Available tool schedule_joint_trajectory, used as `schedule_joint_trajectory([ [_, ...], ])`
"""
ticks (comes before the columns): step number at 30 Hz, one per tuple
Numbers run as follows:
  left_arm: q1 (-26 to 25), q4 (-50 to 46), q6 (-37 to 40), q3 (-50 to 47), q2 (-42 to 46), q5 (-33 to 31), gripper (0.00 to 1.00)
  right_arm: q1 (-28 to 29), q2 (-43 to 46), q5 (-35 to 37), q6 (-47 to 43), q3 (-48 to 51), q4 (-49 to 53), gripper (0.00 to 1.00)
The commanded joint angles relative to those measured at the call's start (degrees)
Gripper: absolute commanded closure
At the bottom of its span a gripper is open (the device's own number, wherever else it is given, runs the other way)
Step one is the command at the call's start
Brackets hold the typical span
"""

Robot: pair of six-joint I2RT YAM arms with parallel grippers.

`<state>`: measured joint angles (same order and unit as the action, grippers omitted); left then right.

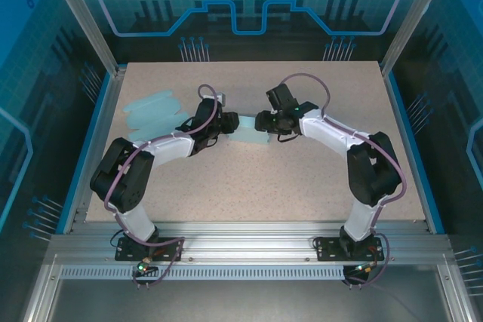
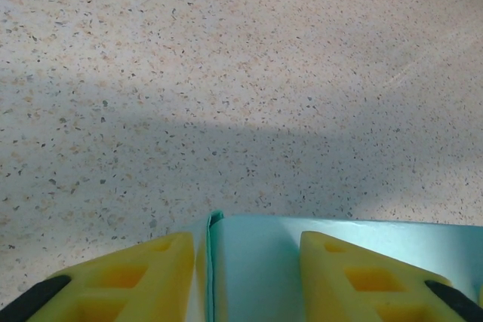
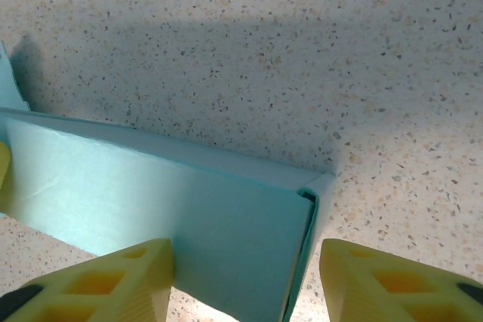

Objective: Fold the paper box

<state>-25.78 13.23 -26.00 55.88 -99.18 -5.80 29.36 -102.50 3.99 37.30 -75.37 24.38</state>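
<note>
Where the left arm (image 1: pixel 170 145) and right arm (image 1: pixel 332 133) meet mid-worktop (image 1: pixel 302 186), the pale teal paper box (image 1: pixel 245 135) lies between them, with flat teal sheets (image 1: pixel 155 111) off to the left. From the left wrist, the yellow left fingers (image 2: pixel 143 280) stand apart, astride the box's folded edge. From the right wrist, the right fingers (image 3: pixel 392 280) stand apart around the box's corner, one clear of it.

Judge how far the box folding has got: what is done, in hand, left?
Done: one sheet lies apart from the stack as a box with a creased side and one corner folded over. In hand: the left gripper and right gripper straddle its opposite ends; the right jaws are not closed. Left: its sides stand up, so finishing its folds remains.
</note>
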Motion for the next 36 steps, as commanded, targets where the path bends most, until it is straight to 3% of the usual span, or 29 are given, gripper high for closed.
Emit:
schedule_joint_trajectory([
  [1, 0.63, -10.05, -1.0, -4.67, -2.15, -2.45, 0.59, -1.89, -2.19, 2.51, -0.03, 5.01, 4.18, 0.51],
  [5, 2.08, -8.93, -2.34, -7.12, -1.84, -1.89, 0.61, -2.69, -2.58, 1.52, 0.31, 7.45, 2.14, 0.56],
  [11, 3.22, -8.49, -2.72, -8.76, -1.38, -1.66, 0.73, -3.81, -2.58, -1.66, 0.49, 9.0, -1.18, 0.66],
  [17, 4.03, -7.96, -3.2, -9.46, -1.41, -0.97, 0.85, -6.45, -1.92, -8.86, 2.18, 12.52, -7.41, 0.7],
  [20, 4.17, -7.99, -3.19, -9.54, -1.57, -0.88, 0.87, -7.99, -1.16, -13.43, 3.16, 14.86, -11.8, 0.73],
  [22, 4.31, -7.96, -3.16, -9.55, -1.63, -0.8, 0.87, -8.89, -0.9, -16.6, 3.88, 15.97, -14.81, 0.72],
  [24, 4.36, -7.88, -2.98, -9.44, -1.61, -0.55, 0.87, -9.73, -0.52, -19.92, 4.65, 16.83, -17.56, 0.51],
  [25, 4.34, -7.83, -2.88, -9.4, -1.63, -0.32, 0.87, -10.02, -0.3, -20.9, 4.92, 17.04, -18.44, 0.49],
  [36, 4.36, -7.96, -2.19, -8.89, -1.89, 0.6, 0.89, -12.4, 0.89, -24.2, 5.33, 15.66, -19.55, 0.61],
])
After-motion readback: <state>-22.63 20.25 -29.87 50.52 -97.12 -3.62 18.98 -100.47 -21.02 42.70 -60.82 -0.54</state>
